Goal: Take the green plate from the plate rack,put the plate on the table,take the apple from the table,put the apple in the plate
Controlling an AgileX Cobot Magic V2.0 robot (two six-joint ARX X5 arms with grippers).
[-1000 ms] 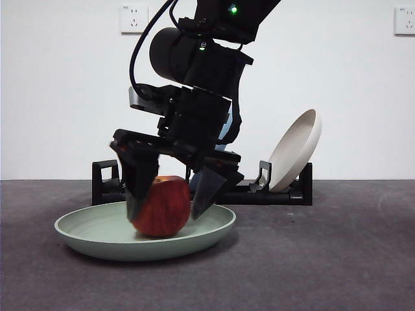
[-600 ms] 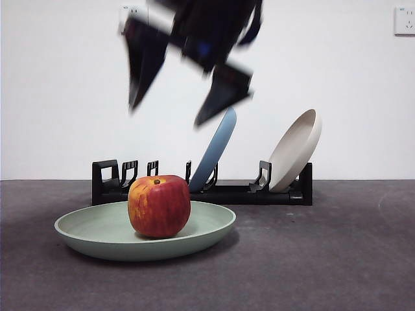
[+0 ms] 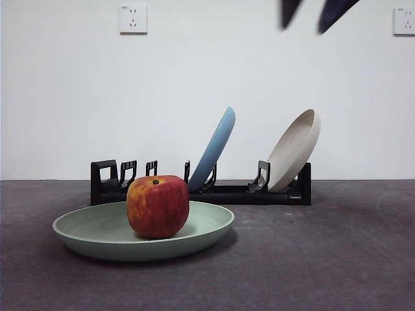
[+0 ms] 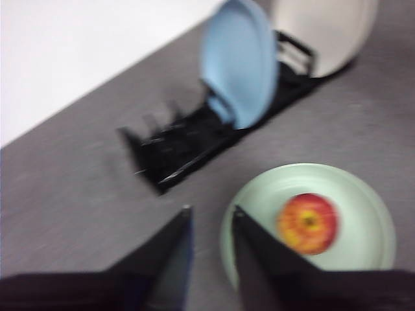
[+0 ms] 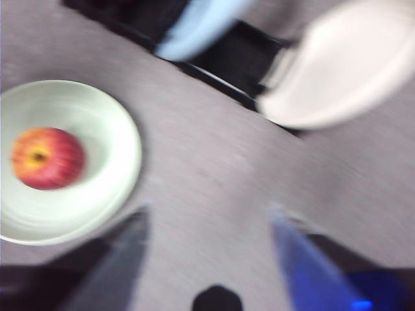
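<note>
The red apple (image 3: 157, 205) sits upright in the pale green plate (image 3: 84, 230), which lies flat on the dark grey table (image 3: 324, 259) in front of the black plate rack (image 3: 233, 193). My right gripper (image 5: 209, 208) is wide open and empty, high above the table to the side of the plate (image 5: 110, 129) and apple (image 5: 47, 157). Only its two dark tips (image 3: 318, 16) show in the front view, at the top right. My left gripper (image 4: 211, 210) is empty, with a narrow gap between its jaws, high beside the plate (image 4: 363, 214) and apple (image 4: 308, 222).
A light blue plate (image 3: 213, 150) and a beige plate (image 3: 295, 150) lean in the rack's slots behind the green plate. The rack's left slots hold nothing. Two wall sockets sit on the white wall.
The open gripper let go of the apple, rose and swung away to the upper right. The apple stays in the green plate.
</note>
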